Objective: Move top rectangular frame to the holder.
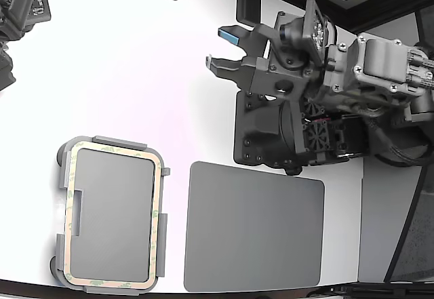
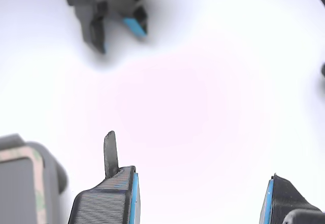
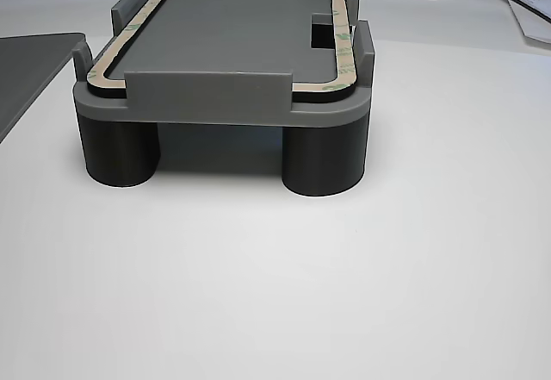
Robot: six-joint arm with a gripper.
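Note:
The beige-tan rectangular frame (image 1: 158, 224) lies flat on the light grey holder (image 1: 121, 141) at the lower part of the exterior view's left, inside its raised edge tabs. The other view shows the frame (image 3: 346, 52) seated on the holder (image 3: 207, 96), which stands on round legs. My gripper (image 1: 220, 48) is open and empty, up on the exterior view's right, well apart from the holder. In the wrist view my gripper (image 2: 198, 203) shows blue-padded fingers spread over bare white table, with a corner of the holder (image 2: 53, 170) and frame (image 2: 35, 183) beside them.
A solid dark grey mat (image 1: 254, 228) lies on the table right of the holder and also shows in the other view (image 3: 26, 70). A second arm's gripper (image 2: 114, 18) sits at the exterior view's upper left (image 1: 20, 14). My arm's black base (image 1: 261, 136) stands above the mat.

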